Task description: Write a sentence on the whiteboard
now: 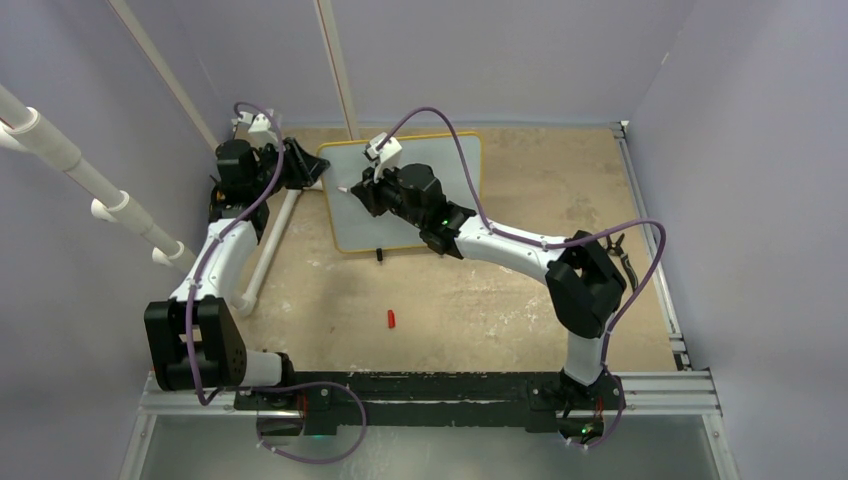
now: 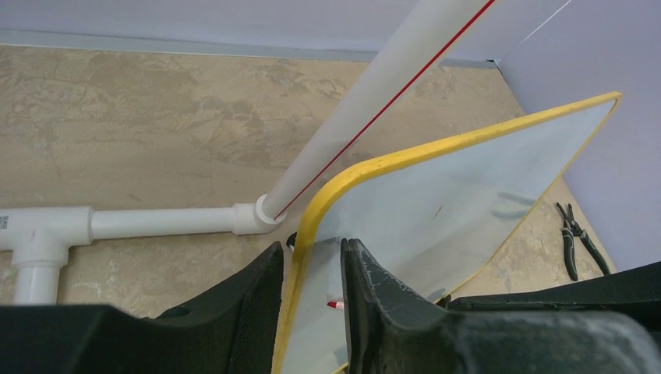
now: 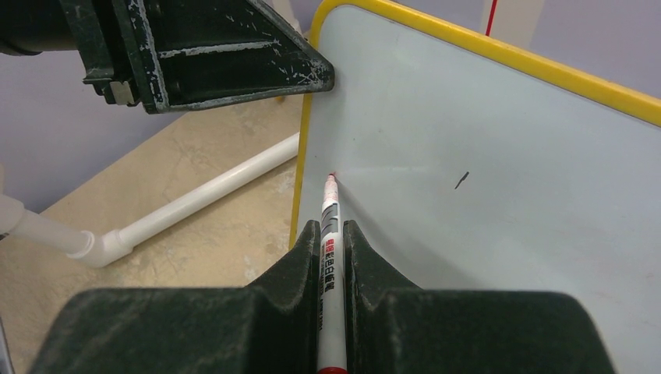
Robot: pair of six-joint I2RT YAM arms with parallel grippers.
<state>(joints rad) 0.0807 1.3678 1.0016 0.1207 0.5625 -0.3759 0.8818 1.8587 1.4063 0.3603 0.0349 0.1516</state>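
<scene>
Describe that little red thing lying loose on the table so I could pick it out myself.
Start at the yellow-framed whiteboard on the tan table, then come from its near edge toward the arms' bases. There, between the two arms, lies a small red cap, probably off the marker. It is the only loose red piece; the small foot by the board's edge is black.

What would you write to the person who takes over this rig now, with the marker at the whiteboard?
Left hand: shut on the left edge of the whiteboard.
Right hand: shut on the marker, with its tip on the board near the left edge.
Done: no letter visible yet, only a small dark mark on the white surface.
Left: the whole sentence.
</scene>
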